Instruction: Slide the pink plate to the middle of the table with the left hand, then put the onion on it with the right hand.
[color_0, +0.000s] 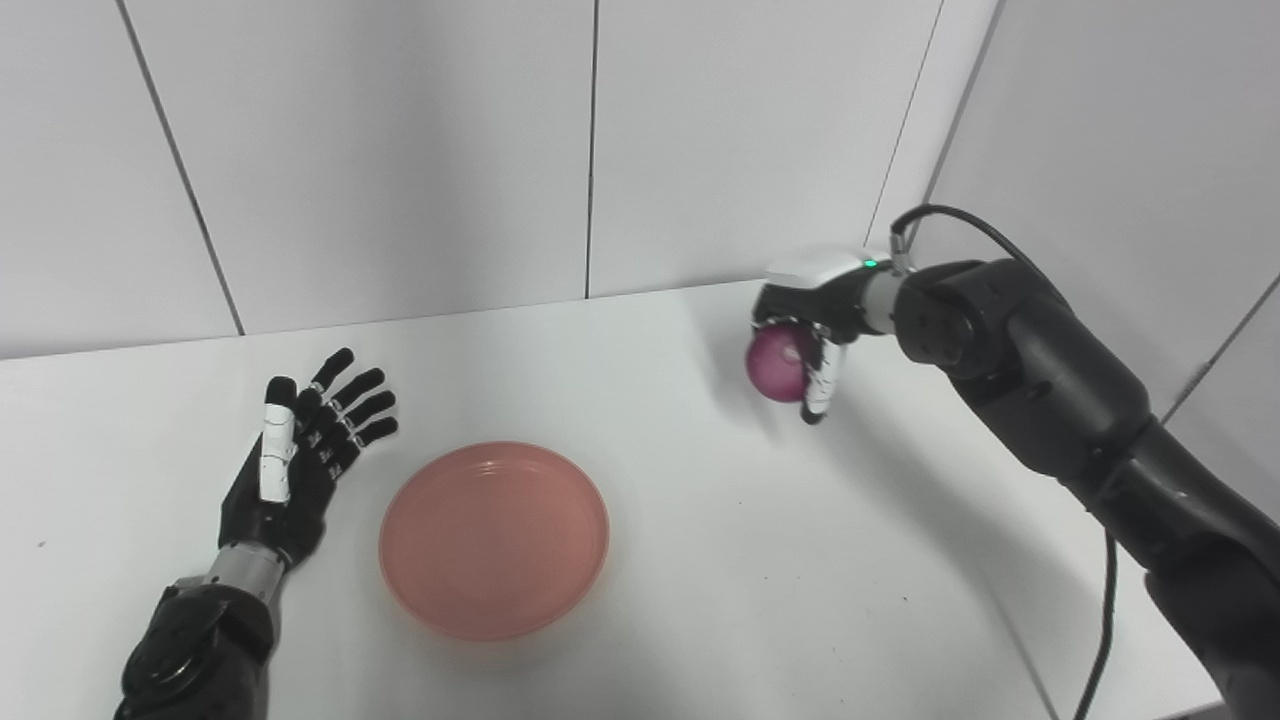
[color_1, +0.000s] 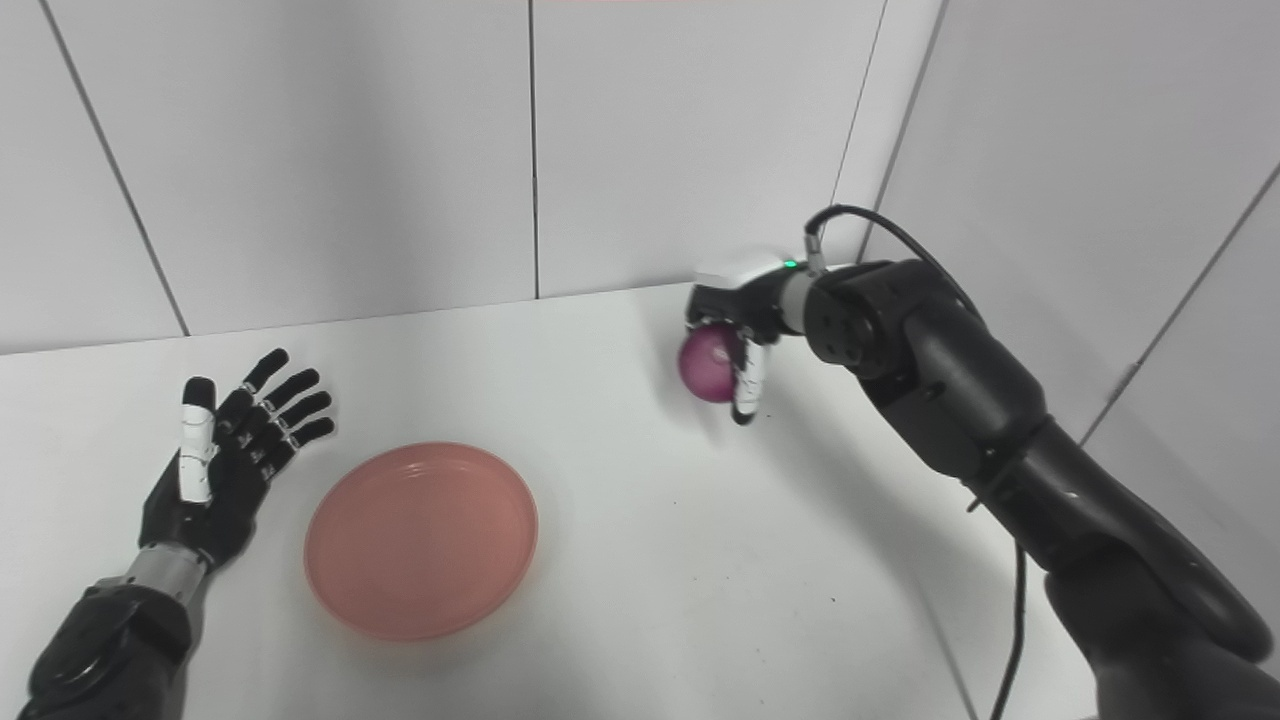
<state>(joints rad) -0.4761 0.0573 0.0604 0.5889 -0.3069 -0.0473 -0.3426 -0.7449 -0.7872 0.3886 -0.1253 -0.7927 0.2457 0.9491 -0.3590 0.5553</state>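
1. The onion is round, smooth and purple-red, with a faint sheen on its skin. It is sitting in the grasp of the right hand, whose black and white fingers are curling down over it, near the far right corner of the table and well apart from the plate.
2. The pink plate is a shallow round dish with a low raised rim and a matte, slightly glossy finish, like plastic. It is lying flat and bare, at about the table's middle.
3. The left hand is hovering open just beside the plate's left edge, not touching it, its fingers spreading straight and apart and pointing toward the back wall. Its shell is looking like hard black plastic with white panels, over a metal-coloured wrist.
4. The right arm is a bulky dark casing, with a black cable looping over the wrist and a small green light glowing there.
5. The table is showing a smooth white top with a few tiny dark specks.
6. Pale panelled walls with thin dark seams are enclosing the table at the back and right.
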